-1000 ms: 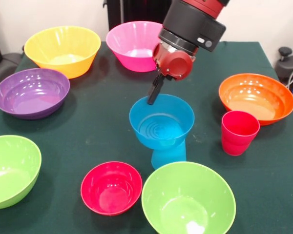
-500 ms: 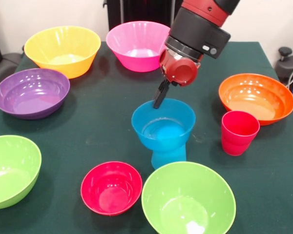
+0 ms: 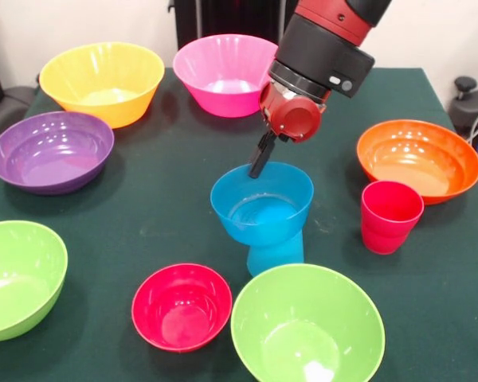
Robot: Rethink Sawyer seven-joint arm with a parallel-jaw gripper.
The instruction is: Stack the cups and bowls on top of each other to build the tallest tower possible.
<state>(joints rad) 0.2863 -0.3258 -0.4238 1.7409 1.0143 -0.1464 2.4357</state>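
While most of the pieces sit scattered and unstacked on the green table (image 3: 151,183), the task looks, by my judgement, barely begun. Going by size: the yellow-orange bowl (image 3: 103,79) and the pink bowl (image 3: 223,73) stand at the far side, the purple bowl (image 3: 51,151) at the picture's left, the orange bowl (image 3: 418,157) at the right, and two lime green bowls, one at the near left edge (image 3: 17,277) and one at the near centre (image 3: 307,325). All stand upright and apart from one another. The small red bowl (image 3: 182,305) sits just beside the centre green one, and the red-pink cup (image 3: 390,215) stands alone near the orange bowl.

Only the tower (image 3: 267,219) has any height: the blue bowl (image 3: 261,203) sits upright atop the light blue cup (image 3: 276,253), which appears to stand upside down, and the bowl seems slightly tilted. Eight pieces remain to be added.

The gripper (image 3: 259,159) hangs at the blue bowl's far rim, its dark tip touching or pinching that rim. How wide it stands I cannot tell.
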